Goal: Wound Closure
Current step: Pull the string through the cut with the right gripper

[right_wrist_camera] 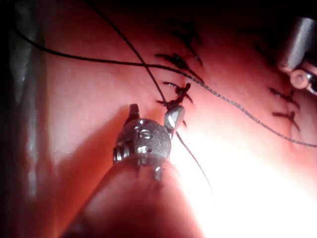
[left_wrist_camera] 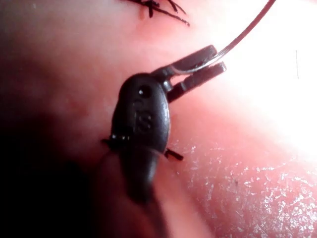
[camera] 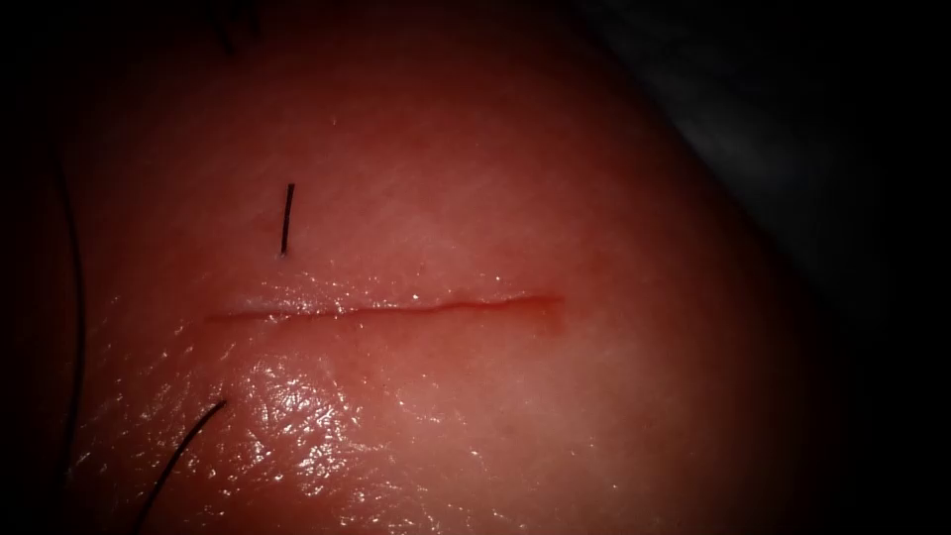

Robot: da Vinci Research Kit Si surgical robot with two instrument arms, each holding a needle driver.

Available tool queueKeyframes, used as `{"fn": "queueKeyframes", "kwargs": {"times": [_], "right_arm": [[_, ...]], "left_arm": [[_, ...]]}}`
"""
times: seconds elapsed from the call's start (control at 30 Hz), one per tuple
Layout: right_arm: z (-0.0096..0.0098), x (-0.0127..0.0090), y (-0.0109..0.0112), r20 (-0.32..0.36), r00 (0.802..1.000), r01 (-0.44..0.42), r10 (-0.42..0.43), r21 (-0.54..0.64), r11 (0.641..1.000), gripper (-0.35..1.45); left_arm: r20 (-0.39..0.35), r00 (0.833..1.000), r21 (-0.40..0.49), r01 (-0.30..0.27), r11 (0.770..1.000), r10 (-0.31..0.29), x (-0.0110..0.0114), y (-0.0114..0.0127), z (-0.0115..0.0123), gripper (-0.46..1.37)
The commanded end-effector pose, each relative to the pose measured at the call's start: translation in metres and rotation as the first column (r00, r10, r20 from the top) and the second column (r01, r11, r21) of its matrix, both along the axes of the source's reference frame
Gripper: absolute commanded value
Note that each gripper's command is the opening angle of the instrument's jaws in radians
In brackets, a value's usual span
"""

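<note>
While the cut (camera: pixel 386 309) lies as a thin horizontal line across the glistening tissue (camera: pixel 614 416) in the endoscope view, a short cut end of thread (camera: pixel 287 219) stands just above the cut near its left end, and a longer dark thread (camera: pixel 183 451) curves away below the cut's left end.

Left wrist view: left tool (left_wrist_camera: pixel 210 62) has its jaws clamped on the curved needle (left_wrist_camera: pixel 247 27) near one end. The needle's arc runs up and away from the jaws, off the tissue, not seated in it as far as visible. Long axis continues roughly in line with the jaws.

Right wrist view: right tool (right_wrist_camera: pixel 174 119) sits at a stitch knot (right_wrist_camera: pixel 174 103) with a thread strand (right_wrist_camera: pixel 129 44) running to its tip; can't tell jaw state or whether it grips the thread. Earlier stitches (right_wrist_camera: pixel 181 62) lie beyond the knot.
</note>
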State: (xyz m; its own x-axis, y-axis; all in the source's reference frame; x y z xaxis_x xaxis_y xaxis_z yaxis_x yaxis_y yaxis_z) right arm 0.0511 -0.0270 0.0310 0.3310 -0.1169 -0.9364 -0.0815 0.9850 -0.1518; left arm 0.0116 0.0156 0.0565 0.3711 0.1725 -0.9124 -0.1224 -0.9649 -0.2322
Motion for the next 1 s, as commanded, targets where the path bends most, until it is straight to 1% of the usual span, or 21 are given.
{"fn": "queueKeyframes", "kwargs": {"times": [0.03, 0.3, 0.53, 0.57, 0.7, 0.73, 1.0], "right_arm": [[0.0000, -0.0001, 0.0000, 0.002, 1.000, 0.008, -0.008, 0.003, 1.000, 1.32], [-0.0002, -0.0011, 0.0000, 0.002, 1.000, 0.012, -0.012, 0.005, 1.000, 1.27], [0.0004, -0.0030, 0.0010, 0.024, 1.000, -0.007, 0.007, 0.009, 1.000, 1.26], [0.0005, -0.0035, 0.0012, 0.029, 0.999, -0.020, 0.019, 0.007, 1.000, 1.26], [0.0008, -0.0051, 0.0016, 0.000, 0.995, -0.097, 0.097, 0.063, 0.993, 1.23], [0.0009, -0.0058, 0.0020, -0.001, 0.992, -0.124, 0.125, 0.088, 0.988, 1.23], [0.0021, -0.0085, 0.0038, 0.042, 0.982, -0.191, 0.186, 0.153, 0.970, 1.21]], "left_arm": [[0.002, 1.000, -0.004, -0.009, 1.000, 0.009, 0.0000, 0.0000, 0.0000, -0.35], [0.003, 1.000, -0.004, -0.010, 1.000, 0.010, 0.0000, 0.0000, -0.0001, -0.35], [0.004, 1.000, -0.004, -0.010, 1.000, 0.010, 0.0000, 0.0000, -0.0001, -0.35], [0.003, 1.000, -0.004, -0.010, 1.000, 0.010, 0.0000, 0.0000, -0.0001, -0.35], [0.003, 1.000, -0.004, -0.010, 1.000, 0.010, -0.0001, 0.0000, -0.0001, -0.35], [0.003, 1.000, -0.004, -0.010, 1.000, 0.010, -0.0001, 0.0000, -0.0001, -0.35], [0.003, 1.000, -0.004, -0.010, 1.000, 0.010, -0.0002, -0.0001, -0.0001, -0.35]]}}
